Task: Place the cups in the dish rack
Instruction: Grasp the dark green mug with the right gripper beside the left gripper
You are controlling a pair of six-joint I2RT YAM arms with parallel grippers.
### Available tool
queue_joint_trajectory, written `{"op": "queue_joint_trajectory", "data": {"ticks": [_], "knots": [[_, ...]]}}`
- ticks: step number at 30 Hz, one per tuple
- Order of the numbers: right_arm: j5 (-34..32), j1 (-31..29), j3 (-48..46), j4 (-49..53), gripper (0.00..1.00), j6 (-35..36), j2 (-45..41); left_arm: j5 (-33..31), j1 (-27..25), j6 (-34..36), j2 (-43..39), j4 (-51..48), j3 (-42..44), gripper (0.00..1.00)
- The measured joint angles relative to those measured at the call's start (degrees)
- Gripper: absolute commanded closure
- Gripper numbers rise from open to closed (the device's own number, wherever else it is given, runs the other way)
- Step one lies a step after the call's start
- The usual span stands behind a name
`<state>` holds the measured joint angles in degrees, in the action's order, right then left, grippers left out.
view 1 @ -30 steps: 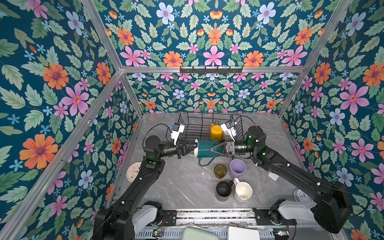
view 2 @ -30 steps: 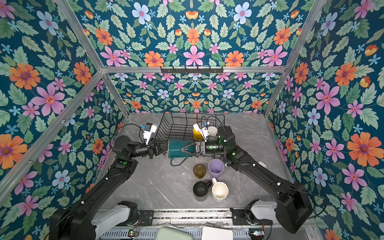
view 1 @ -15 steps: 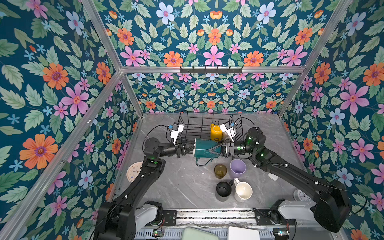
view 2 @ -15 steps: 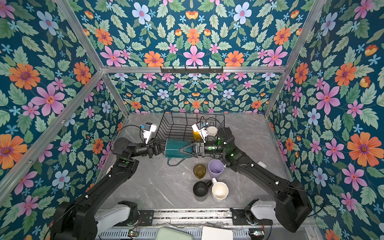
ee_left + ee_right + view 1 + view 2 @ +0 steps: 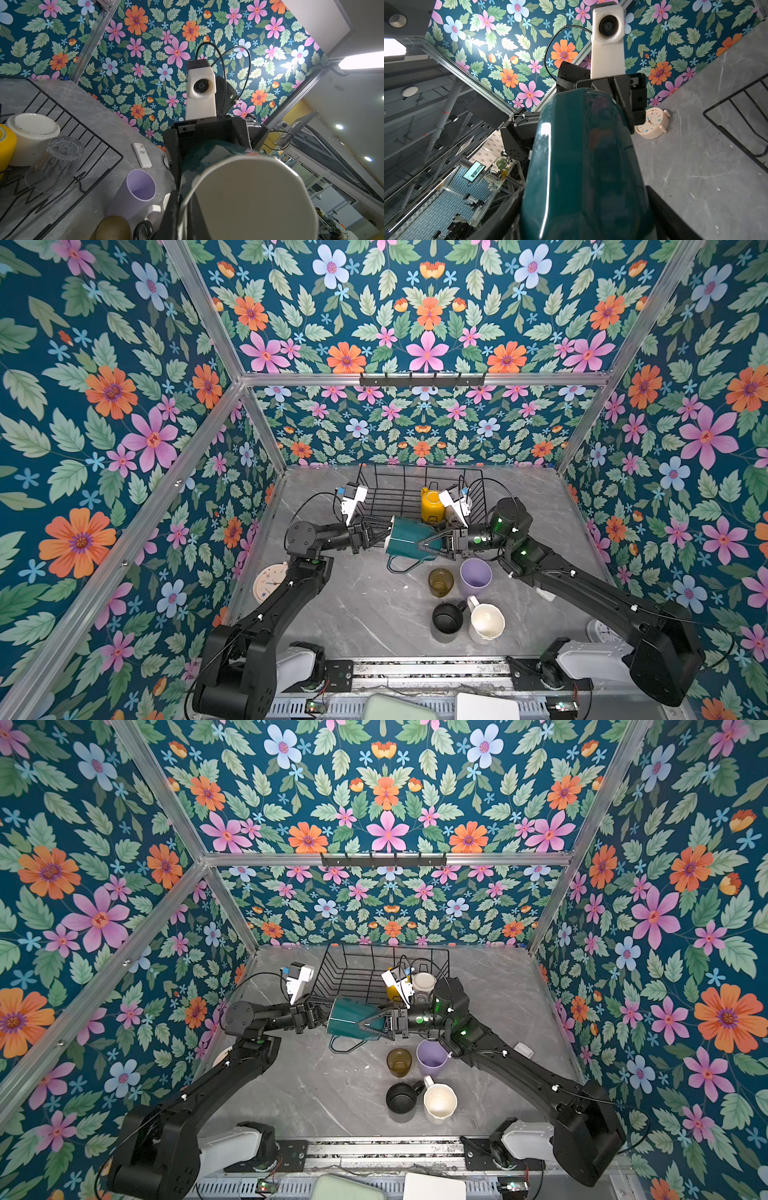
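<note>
Over the last second the dark-green mug (image 5: pixel 409 537) has slid a touch toward my left arm's side, and the right gripper has gone with it. It lies on its side in the air, just in front of the dish rack (image 5: pixel 399 493) and not yet inside it. It is glossy and faceted, and its thin loop handle hangs below.

The left gripper (image 5: pixel 380 536) is closed right down at the mug's wide end, and as far as I can tell it is pinching the rim. The right gripper (image 5: pixel 419 542) stands wide, with one black finger against each side of the mug's body.

The rack is thin black wire with raised sides. In it a smooth yellow mug (image 5: pixel 431 506), an upturned white mug (image 5: pixel 31 133) and a ribbed clear glass (image 5: pixel 60 158) sit base-up.

On the tabletop (image 5: pixel 353 614), an amber glass (image 5: pixel 440 582) and a matte lilac tumbler (image 5: pixel 476 576) stand side by side. Nearer me are a black mug (image 5: pixel 446 617) and a white mug (image 5: pixel 486 622), close together, and all four are mouth-up.

The top is grey stone-look with pale veins and a few scuffs. A round cream alarm clock (image 5: pixel 652 122) lies by the left wall. The walls (image 5: pixel 124 406) are teal floral panels in an aluminium frame (image 5: pixel 415 377), which carries a black hook rail (image 5: pixel 422 380).
</note>
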<state>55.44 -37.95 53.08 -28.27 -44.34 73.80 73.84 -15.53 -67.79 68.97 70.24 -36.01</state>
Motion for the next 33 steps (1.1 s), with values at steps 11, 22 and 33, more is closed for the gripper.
{"op": "queue_joint_trajectory", "data": {"ticks": [11, 22, 33], "knots": [[-0.1, -1.0, 0.5, -1.3, 0.22, 1.5, -0.2, 1.6, -0.2, -9.5, 2.8, 10.9, 0.1, 1.0], [-0.8, -0.9, 0.1, -2.3, 0.25, 1.5, -0.4, 0.8, -0.2, -9.9, 2.2, 10.4, 0.2, 1.0], [-2.9, -1.0, -0.4, -4.1, 0.48, 0.8, -0.4, -3.2, -0.2, 2.9, -3.7, -6.5, 0.2, 1.0]]}}
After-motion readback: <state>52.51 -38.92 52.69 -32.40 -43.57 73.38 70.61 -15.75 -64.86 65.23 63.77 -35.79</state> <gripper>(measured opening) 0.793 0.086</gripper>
